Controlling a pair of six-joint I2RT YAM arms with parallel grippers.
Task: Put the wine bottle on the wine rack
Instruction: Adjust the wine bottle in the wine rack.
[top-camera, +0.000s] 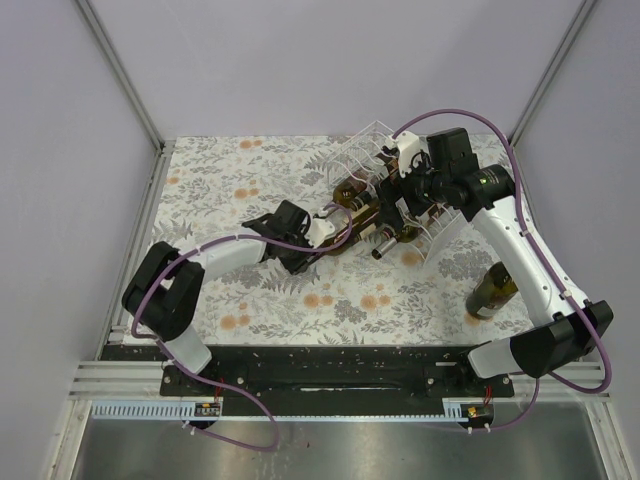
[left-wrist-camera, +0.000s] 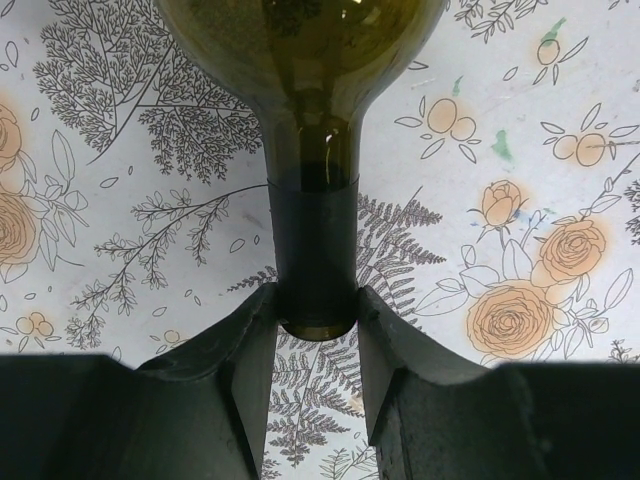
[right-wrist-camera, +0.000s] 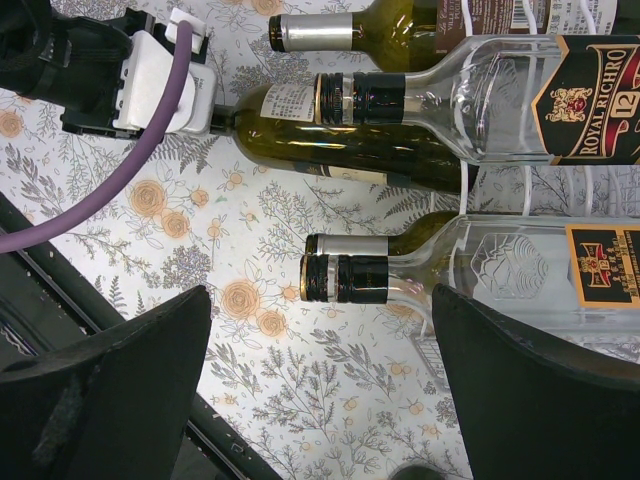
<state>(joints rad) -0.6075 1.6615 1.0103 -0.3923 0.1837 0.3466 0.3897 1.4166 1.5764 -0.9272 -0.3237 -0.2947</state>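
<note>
Wine bottle (left-wrist-camera: 310, 90) lies neck-first in the left fingers (left-wrist-camera: 235, 370), clenched on it above a floral tabletop (top-camera: 230, 170); right fingers (right-wrist-camera: 110, 400) spread wide; plain lilac walls (top-camera: 300, 60) around.

Arms: you have two, left arm (top-camera: 225, 258) and right arm (top-camera: 520, 235).
Wine rack (top-camera: 362, 140): one.
Clear black-capped bottles (right-wrist-camera: 470, 95): two.
Green silver-capped bottles (right-wrist-camera: 350, 244): two.
Dark green wine bottle (right-wrist-camera: 350, 150): one.
Upright bottle (top-camera: 493, 290): one.
Bottles in all: your count is six.

The left arm (top-camera: 225, 256) and right arm (top-camera: 525, 252) share white links, black joints, purple cables (right-wrist-camera: 110, 190) and dark fingers (left-wrist-camera: 228, 392).
</note>
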